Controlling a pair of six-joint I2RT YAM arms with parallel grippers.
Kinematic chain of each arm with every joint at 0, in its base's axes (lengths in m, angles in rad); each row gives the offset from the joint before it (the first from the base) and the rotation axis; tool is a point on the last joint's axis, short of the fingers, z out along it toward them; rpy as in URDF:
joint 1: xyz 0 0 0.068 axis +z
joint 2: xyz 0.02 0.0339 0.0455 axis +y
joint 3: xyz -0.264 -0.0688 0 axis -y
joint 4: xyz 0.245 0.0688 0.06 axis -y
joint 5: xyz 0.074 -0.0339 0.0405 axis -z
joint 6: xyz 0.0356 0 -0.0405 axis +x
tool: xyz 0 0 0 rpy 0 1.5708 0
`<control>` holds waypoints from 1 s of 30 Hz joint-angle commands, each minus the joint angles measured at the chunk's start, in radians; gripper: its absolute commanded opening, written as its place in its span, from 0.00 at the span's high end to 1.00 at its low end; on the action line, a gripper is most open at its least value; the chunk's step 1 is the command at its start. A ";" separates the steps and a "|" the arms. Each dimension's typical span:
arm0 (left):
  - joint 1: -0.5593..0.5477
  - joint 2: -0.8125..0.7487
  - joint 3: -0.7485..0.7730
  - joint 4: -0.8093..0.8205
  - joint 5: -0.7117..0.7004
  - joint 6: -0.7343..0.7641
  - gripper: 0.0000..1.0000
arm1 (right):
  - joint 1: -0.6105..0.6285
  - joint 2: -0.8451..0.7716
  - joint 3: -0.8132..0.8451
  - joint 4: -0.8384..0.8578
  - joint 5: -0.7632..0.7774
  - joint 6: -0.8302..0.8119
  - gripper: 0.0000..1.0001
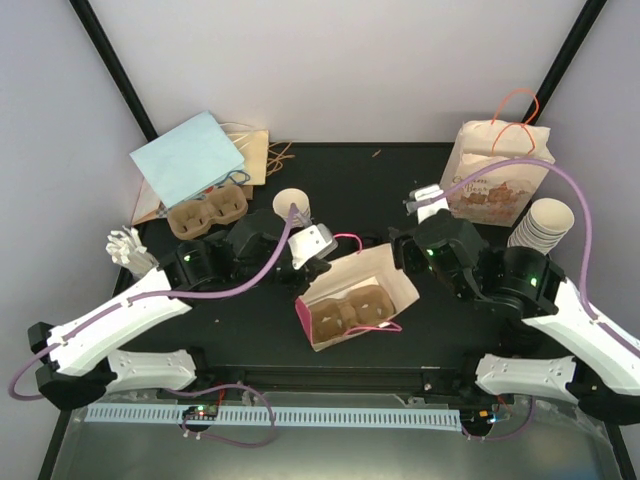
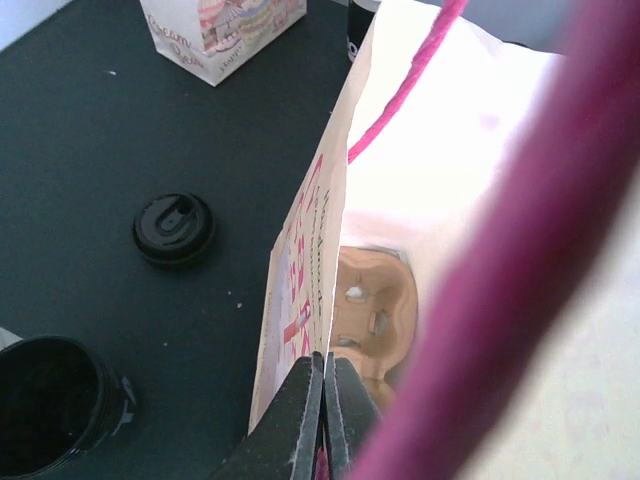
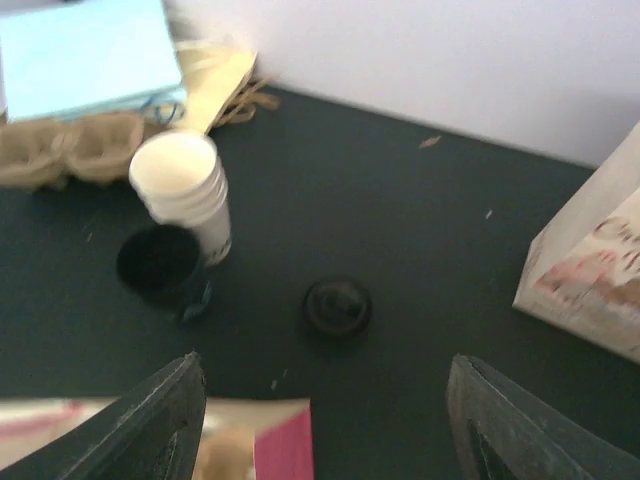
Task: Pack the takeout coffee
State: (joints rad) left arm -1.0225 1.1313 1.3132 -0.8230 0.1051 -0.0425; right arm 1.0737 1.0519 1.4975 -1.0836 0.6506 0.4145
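White paper bag with pink string handles (image 1: pixel 378 272), standing upright in the middle, mouth open. Brown cardboard cup tray (image 1: pixel 347 313) with two holes inside it. Round black lid (image 3: pixel 338 305) lying flat nearby. White paper cups (image 3: pixel 188 195) stacked upright farther back.

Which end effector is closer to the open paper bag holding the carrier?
Left. The left end effector is shut on the rim of the paper bag, touching it. The right end effector hangs open just off the bag's edge, apart from it.
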 commanded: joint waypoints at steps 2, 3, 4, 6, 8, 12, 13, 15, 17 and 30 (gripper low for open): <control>-0.005 -0.062 -0.023 -0.001 -0.040 0.081 0.98 | -0.005 -0.072 -0.078 -0.105 -0.248 0.073 0.31; -0.005 -0.070 -0.029 -0.001 -0.045 0.090 0.99 | -0.005 -0.082 -0.093 -0.098 -0.272 0.074 0.31; -0.007 -0.078 -0.034 -0.001 -0.050 0.098 0.98 | -0.005 -0.091 -0.112 -0.087 -0.300 0.073 0.31; -0.007 -0.090 -0.040 -0.008 -0.070 0.113 0.98 | -0.005 -0.109 -0.141 -0.062 -0.353 0.066 0.31; -0.008 -0.095 -0.037 -0.018 -0.096 0.126 0.98 | -0.004 -0.122 -0.166 -0.034 -0.407 0.051 0.31; -0.013 -0.102 -0.039 -0.031 -0.161 0.157 0.99 | -0.005 -0.126 -0.216 0.011 -0.487 0.031 0.31; -0.015 -0.104 -0.042 -0.030 -0.166 0.163 0.98 | -0.004 -0.122 -0.227 0.016 -0.500 0.030 0.31; -0.023 -0.108 -0.053 -0.022 -0.185 0.167 0.98 | -0.005 -0.106 -0.239 0.018 -0.528 0.026 0.31; -0.034 -0.111 -0.069 -0.015 -0.208 0.167 0.98 | -0.005 -0.089 -0.253 0.019 -0.572 0.022 0.31; -0.147 -0.137 -0.137 0.024 -0.310 0.124 0.98 | 0.074 -0.195 -0.529 0.043 -0.632 0.176 0.32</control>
State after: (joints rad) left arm -1.1309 1.0199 1.1919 -0.8227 -0.1616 0.0963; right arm 1.0973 0.9195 1.0454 -1.0622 0.0483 0.5034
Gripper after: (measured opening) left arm 0.019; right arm 0.685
